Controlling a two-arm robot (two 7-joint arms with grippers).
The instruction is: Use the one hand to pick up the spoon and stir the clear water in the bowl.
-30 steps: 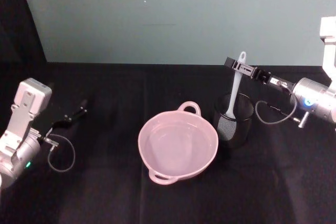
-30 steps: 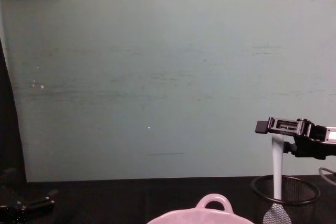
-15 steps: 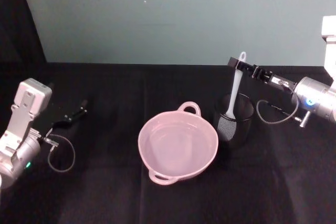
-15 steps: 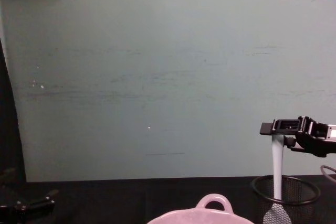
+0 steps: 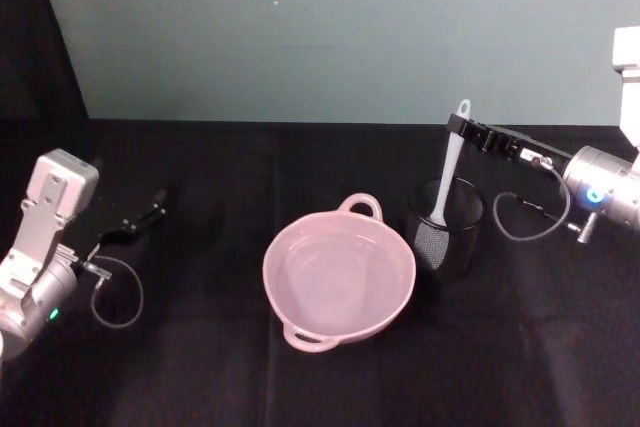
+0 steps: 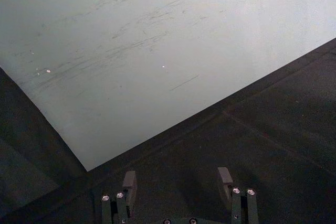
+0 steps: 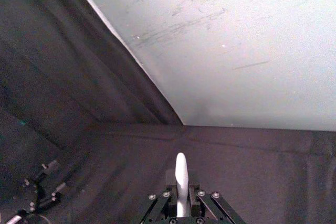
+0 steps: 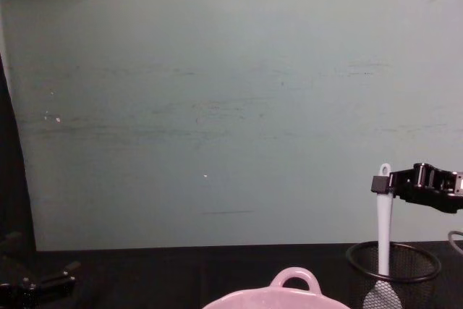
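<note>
R gripper [image 5: 458, 128] sits at the top of the spoon [image 5: 448, 175], jaws narrow and pinched on the slim handle just under its holed end. R wrist view has the white handle poking up btwn the jaws w/ no gap either side, so I read it as a grip, not a hover. Spoon stands in the black mesh cup [image 5: 447, 239], blade down inside, long axis approx vertical; chest view confirms it's near plumb. Cup is just beside the pink bowl [image 5: 270, 265], on the bowl's right; rims close, can't tell if touching. Key relation: bowl lies to the gripper's left, a bit nearer the robot, and lower. So the spoon prob has to go straight up along its own axis till the blade clears the cup rim, then sideways left over the water [image 5: 340, 277], then down. A sideways pull before the blade is out would likely drag or tip the cup. R arm is clearly the nearer one. L gripper [image 5: 140, 219] is parked well apart at the left of the black table [image 5: 240, 367], fingers spread, holding nothing. Stage, as I judge it: grasp made, lift not yet begun, water looks flat.
</note>
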